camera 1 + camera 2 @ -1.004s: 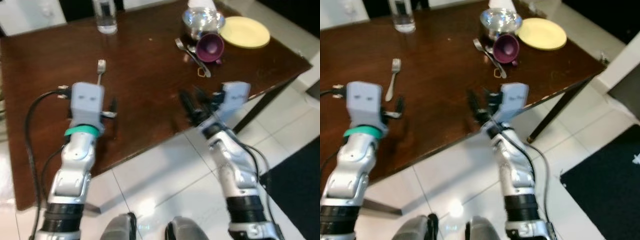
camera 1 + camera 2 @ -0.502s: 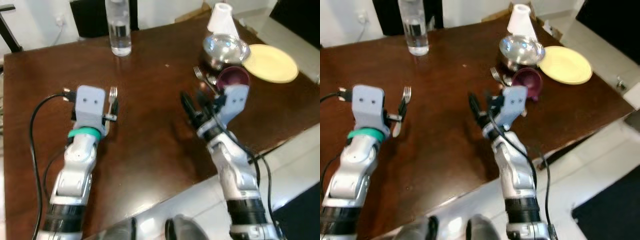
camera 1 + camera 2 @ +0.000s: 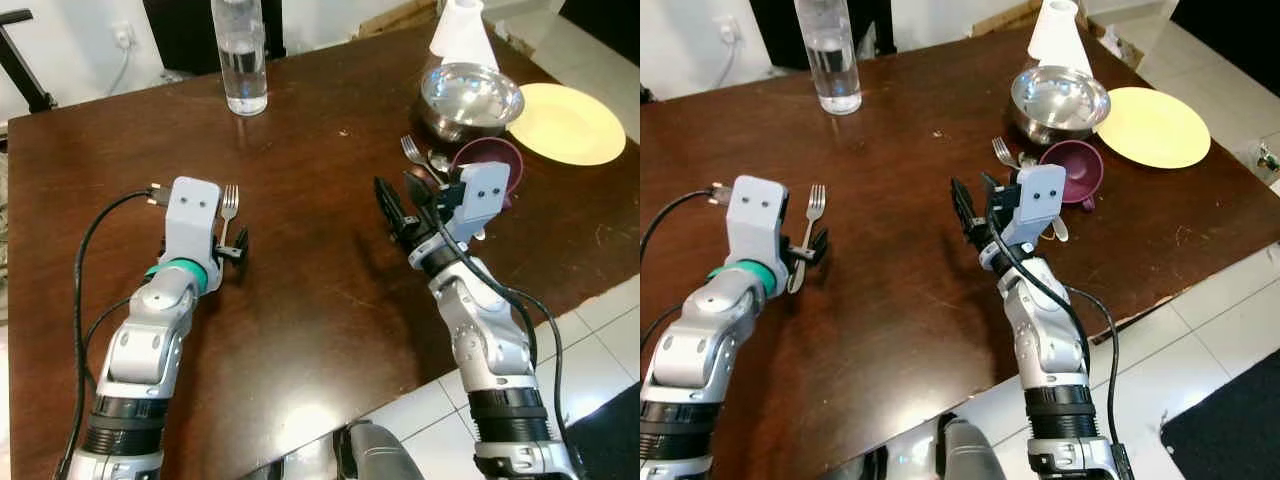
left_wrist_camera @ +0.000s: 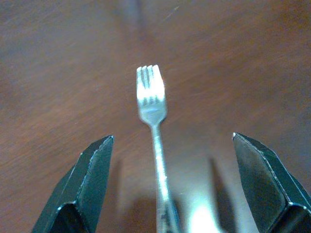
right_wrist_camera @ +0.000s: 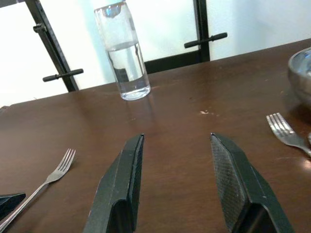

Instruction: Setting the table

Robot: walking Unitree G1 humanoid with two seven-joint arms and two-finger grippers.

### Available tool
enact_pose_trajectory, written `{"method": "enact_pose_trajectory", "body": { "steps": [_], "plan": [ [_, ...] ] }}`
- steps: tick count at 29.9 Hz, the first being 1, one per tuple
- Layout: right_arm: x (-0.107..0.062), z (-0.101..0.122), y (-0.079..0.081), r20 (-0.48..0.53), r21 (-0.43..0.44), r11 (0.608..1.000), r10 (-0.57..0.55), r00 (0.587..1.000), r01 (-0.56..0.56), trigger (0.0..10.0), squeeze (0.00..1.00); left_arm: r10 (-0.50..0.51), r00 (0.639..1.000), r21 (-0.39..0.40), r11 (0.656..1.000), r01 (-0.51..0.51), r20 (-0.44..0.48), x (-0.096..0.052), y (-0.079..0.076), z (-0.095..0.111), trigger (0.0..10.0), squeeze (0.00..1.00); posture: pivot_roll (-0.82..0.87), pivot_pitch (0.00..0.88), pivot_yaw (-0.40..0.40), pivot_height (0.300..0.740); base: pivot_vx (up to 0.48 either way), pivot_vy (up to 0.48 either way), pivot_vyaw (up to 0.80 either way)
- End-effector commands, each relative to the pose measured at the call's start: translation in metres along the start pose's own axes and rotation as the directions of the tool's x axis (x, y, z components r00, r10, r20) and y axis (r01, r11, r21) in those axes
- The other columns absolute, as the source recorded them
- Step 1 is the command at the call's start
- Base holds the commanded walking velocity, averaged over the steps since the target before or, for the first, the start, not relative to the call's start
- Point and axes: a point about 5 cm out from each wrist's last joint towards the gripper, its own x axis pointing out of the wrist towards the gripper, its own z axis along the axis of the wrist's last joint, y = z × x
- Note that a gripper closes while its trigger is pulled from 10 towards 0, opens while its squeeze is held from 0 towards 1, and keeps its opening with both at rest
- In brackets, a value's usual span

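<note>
Table (image 3: 300, 300) of dark brown wood carries everything, and under its near edge a white tiled floor (image 3: 600, 330) is visible. Both silver arms reach over the wood. At the far right corner lies a yellow plate (image 3: 568, 122), and just beside it stands a steel bowl (image 3: 471, 97) with a white cone-shaped object (image 3: 461, 30) behind it. A maroon cup (image 3: 1076, 170) lies tipped on its side in front of the bowl, close to the right arm. At the far edge, toward the left, stands a tall clear glass (image 3: 240, 55) partly filled with water. The right gripper (image 3: 402, 205) hangs a little above the wood with its 2 fingers released and nothing between them; a second fork (image 5: 286, 133) lies next to it, near the bowl. The left gripper (image 4: 170, 184) is low over the wood and spread wide, with 1 finger on each side of the fork (image 4: 153, 111) but not touching it. This fork lies flat on the left half, tines pointing toward the glass.
</note>
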Motion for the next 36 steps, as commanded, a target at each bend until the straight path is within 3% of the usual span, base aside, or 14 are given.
{"method": "enact_pose_trajectory", "body": {
  "steps": [1, 6, 10, 16, 18, 19, 21, 22, 23, 25, 26, 27, 36],
  "plan": [
    [0.0, -0.002, 0.0, -0.004, 0.0, 1.0, -0.001, 1.0, 0.001, 10.0, 0.0, -0.02, 0.999, 0.003, 1.0, 0.02, -0.049, 0.003, -0.004, -0.009, 10.0, 0.0, -0.07, 0.066, 0.037, 0.74, 0.0, 0.0, 0.0],
    [0.001, -0.002, 0.003, -0.002, 0.004, 1.0, 0.01, 1.0, -0.01, 10.0, 0.0, 0.044, 0.997, 0.112, 0.993, -0.036, -0.068, 0.017, -0.001, -0.016, 10.0, 0.0, -0.08, 0.065, 0.032, 0.74, 0.0, 0.0, 0.0],
    [0.002, -0.002, 0.004, -0.005, 0.005, 1.0, 0.015, 1.0, -0.015, 10.0, 0.0, 0.038, 0.995, 0.076, 0.997, -0.031, -0.091, 0.023, -0.002, -0.018, 10.0, 0.0, -0.08, 0.067, 0.03, 0.74, 0.0, 0.0, 0.0],
    [0.003, -0.002, 0.005, -0.006, 0.004, 1.0, 0.023, 1.0, -0.023, 10.0, 0.0, 0.056, 0.992, 0.111, 0.993, -0.043, -0.112, 0.034, -0.004, -0.021, 10.0, 0.0, -0.09, 0.076, 0.021, 0.74, 0.0, 0.0, 0.0],
    [0.003, -0.002, 0.006, -0.007, 0.003, 1.0, 0.028, 1.0, -0.028, 10.0, 0.0, 0.049, 0.99, 0.077, 0.996, -0.039, -0.133, 0.039, -0.007, -0.023, 8.8, 0.0, -0.1, 0.073, 0.026, 0.74, 0.0, 0.0, 0.0],
    [0.003, -0.001, 0.006, -0.007, 0.003, 1.0, 0.028, 1.0, -0.028, 10.0, 0.0, 0.056, 0.988, 0.063, 0.997, -0.047, -0.142, 0.04, -0.008, -0.025, 5.3, 0.0, -0.1, 0.073, 0.027, 0.74, 0.0, 0.0, 0.0],
    [0.002, -0.001, 0.005, -0.007, 0.003, 1.0, 0.028, 1.0, -0.028, 10.0, 0.0, 0.062, 0.987, 0.054, 0.997, -0.054, -0.148, 0.041, -0.008, -0.026, 5.3, 0.0, -0.1, 0.073, 0.027, 0.74, 0.0, 0.0, 0.0],
    [0.002, -0.001, 0.005, -0.007, 0.003, 1.0, 0.027, 1.0, -0.027, 10.0, 0.0, 0.067, 0.985, 0.045, 0.997, -0.061, -0.159, 0.041, -0.008, -0.028, 4.3, 0.0, -0.1, 0.073, 0.027, 0.74, 0.0, 0.0, 0.0],
    [0.002, -0.001, 0.005, -0.007, 0.003, 1.0, 0.027, 1.0, -0.026, 10.0, 0.0, 0.07, 0.984, 0.038, 0.997, -0.064, -0.166, 0.042, -0.008, -0.03, 4.3, 0.0, -0.1, 0.073, 0.027, 0.74, 0.0, 0.0, 0.0],
    [0.002, -0.001, 0.005, -0.008, 0.002, 1.0, 0.026, 1.0, -0.026, 10.0, 0.0, 0.061, 0.979, 0.006, 0.998, -0.061, -0.195, 0.042, -0.01, -0.038, 1.1, 0.0, -0.1, 0.073, 0.025, 0.74, 0.0, 0.0, 0.0],
    [0.002, -0.001, 0.005, -0.008, 0.002, 1.0, 0.026, 1.0, -0.026, 10.0, 0.0, 0.061, 0.979, 0.006, 0.998, -0.061, -0.195, 0.042, -0.01, -0.038, 1.1, 0.0, -0.1, 0.073, 0.025, 0.74, 0.0, 0.0, 0.0],
    [0.002, -0.002, 0.005, -0.01, 0.002, 1.0, 0.027, 1.0, -0.027, 10.0, 0.0, 0.066, 0.974, -0.011, 0.997, -0.07, -0.214, 0.041, -0.009, -0.042, 0.0, 0.0, -0.1, 0.073, 0.024, 0.74, 0.0, 0.0, 0.0],
    [0.002, -0.002, 0.005, -0.011, 0.004, 1.0, 0.028, 1.0, -0.028, 10.0, 0.0, 0.109, 0.961, -0.016, 0.993, -0.117, -0.255, 0.041, -0.003, -0.053, 0.0, 0.0, -0.1, 0.074, 0.025, 0.74, 0.0, 0.0, 0.0]
  ]
}}
